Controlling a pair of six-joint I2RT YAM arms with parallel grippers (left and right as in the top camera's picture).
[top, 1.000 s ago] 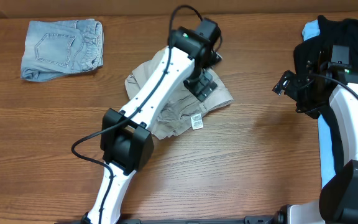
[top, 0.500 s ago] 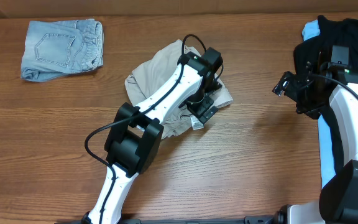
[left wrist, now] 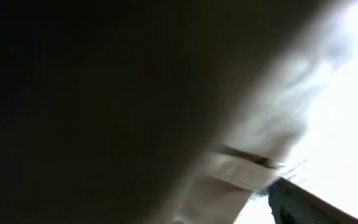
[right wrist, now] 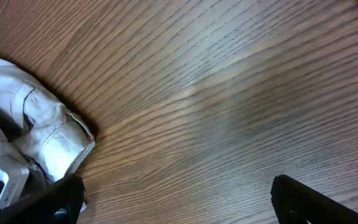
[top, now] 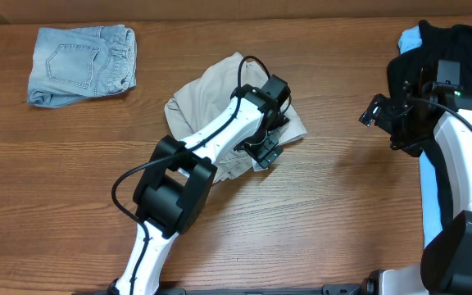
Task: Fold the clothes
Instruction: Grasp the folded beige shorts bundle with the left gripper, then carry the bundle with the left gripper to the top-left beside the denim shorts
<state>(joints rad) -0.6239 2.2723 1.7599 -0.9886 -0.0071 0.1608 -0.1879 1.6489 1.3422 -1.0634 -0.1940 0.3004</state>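
The left tool [top: 262,150] is pressed down at the right-hand edge of the khaki shorts [top: 207,98], which lie crumpled near the middle of the counter [top: 342,213]. My guess is that it is there to catch a hem or the waistband, so the cloth can be drawn flat before any fold. It is not yet clenched on the fabric, though its own camera shows mostly pale cloth and shadow, and from above the arm hides the fingertips. The right tool [top: 377,111] hangs released, fingers wide apart over bare wood, between the khaki shorts and the heap of black garments [top: 449,45] at the far right. It is probably parked there so that it snags neither. A pale-blue garment [top: 410,37] peeps out from under that heap. The denim shorts [top: 82,64] sit folded in the far left corner, well apart, and look like a finished piece set aside. No basket or bin is in sight; every garment lies straight on the counter.
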